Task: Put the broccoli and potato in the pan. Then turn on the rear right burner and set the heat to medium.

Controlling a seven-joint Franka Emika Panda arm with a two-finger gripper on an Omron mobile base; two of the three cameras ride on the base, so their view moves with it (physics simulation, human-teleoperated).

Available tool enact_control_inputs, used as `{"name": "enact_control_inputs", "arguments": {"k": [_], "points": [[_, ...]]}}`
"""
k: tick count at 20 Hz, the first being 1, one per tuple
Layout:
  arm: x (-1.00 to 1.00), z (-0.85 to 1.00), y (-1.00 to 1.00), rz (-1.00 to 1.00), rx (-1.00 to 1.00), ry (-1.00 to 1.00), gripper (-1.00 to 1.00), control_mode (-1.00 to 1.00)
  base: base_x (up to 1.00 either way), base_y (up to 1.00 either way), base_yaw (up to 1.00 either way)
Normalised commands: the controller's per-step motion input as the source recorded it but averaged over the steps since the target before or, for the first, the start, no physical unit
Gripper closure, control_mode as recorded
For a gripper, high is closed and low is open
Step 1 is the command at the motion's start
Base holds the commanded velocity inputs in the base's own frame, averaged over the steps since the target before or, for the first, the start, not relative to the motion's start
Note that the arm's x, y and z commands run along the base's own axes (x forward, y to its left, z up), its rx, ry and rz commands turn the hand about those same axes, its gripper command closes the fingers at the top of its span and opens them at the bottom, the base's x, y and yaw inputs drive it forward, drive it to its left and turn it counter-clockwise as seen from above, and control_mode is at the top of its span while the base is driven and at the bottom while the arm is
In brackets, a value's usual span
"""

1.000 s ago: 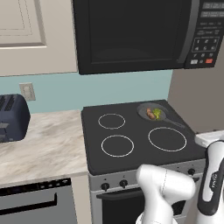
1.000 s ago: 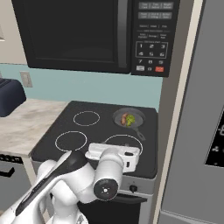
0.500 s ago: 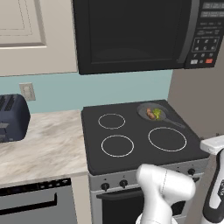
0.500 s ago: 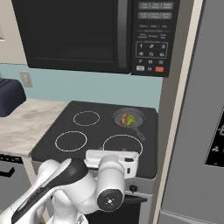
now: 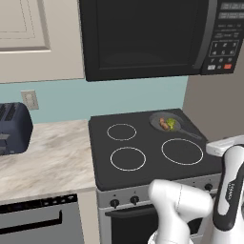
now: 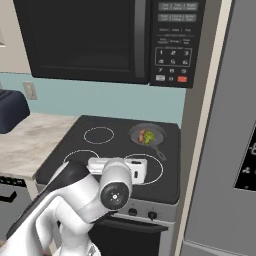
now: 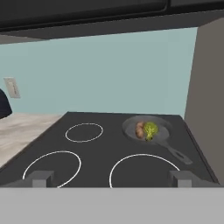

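A black glass stovetop (image 5: 152, 147) with four white burner rings sits below a black microwave (image 5: 147, 35). On its rear right ring rests the round, shallow dark grey frying pan (image 5: 167, 123) with its long thin handle pointing toward the front right. Inside it, touching each other, lie the small orange-brown sausage-shaped potato (image 5: 164, 125) and the tiny yellow-green broccoli floret (image 5: 171, 123).

Both foods look light; the potato is likely firm, the floret crumbly. What needs gripping now is probably a small, stiff round burner knob (image 5: 135, 200) on the stove's front panel, taken across its rim.

The gripper (image 7: 112, 178) stands fully open and empty, raised above stovetop height near the stove's front edge.

The hand view shows the foods most clearly. The left base view shows the knob row and a dark toaster (image 5: 13, 128); the right base view shows knobs (image 6: 132, 212) partly behind the arm, and which one serves the rear right burner is unclear.
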Motion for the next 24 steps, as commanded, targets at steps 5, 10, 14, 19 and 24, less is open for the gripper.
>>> {"name": "enact_control_inputs", "arguments": {"k": [5,10,14,19,24], "points": [[0.0,0.0,0.04,0.0,0.0,0.02,-1.0,-1.0,0.0,0.0,0.0],[0.0,0.0,0.01,0.0,0.0,0.0,-1.0,-1.0,0.0,0.0,0.0],[0.0,0.0,0.0,0.0,0.0,0.0,-1.0,-1.0,0.0,0.0,0.0],[0.0,0.0,0.0,0.0,0.0,0.0,-1.0,-1.0,0.0,0.0,0.0],[0.0,0.0,0.0,0.0,0.0,0.0,-1.0,-1.0,0.0,0.0,0.0]]}}
